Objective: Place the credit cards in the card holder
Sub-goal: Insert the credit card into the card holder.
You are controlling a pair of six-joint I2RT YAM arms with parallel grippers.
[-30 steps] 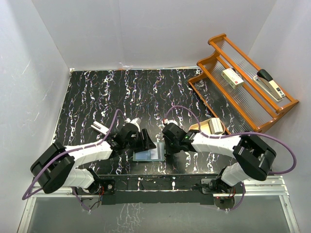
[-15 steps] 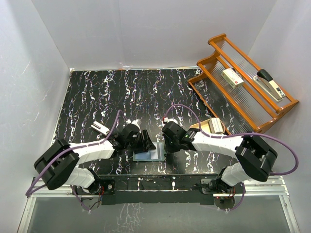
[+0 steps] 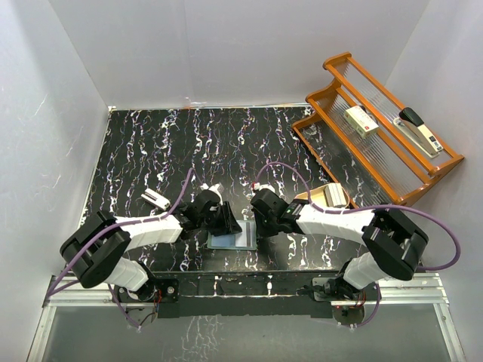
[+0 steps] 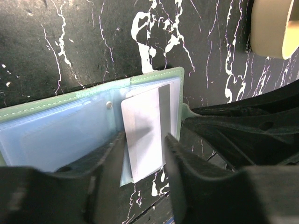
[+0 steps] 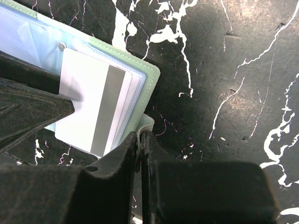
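At the front of the desk, between our arms, the card holder lies open; our left fingers are part open over a credit card lying in it, right fingers pinching its tab.

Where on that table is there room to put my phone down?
Bare: the far half of the table, along the back wall, left of the wooden rack. Crowded: near centre, where left gripper and right gripper meet at the card holder; a tan object sits to its right.
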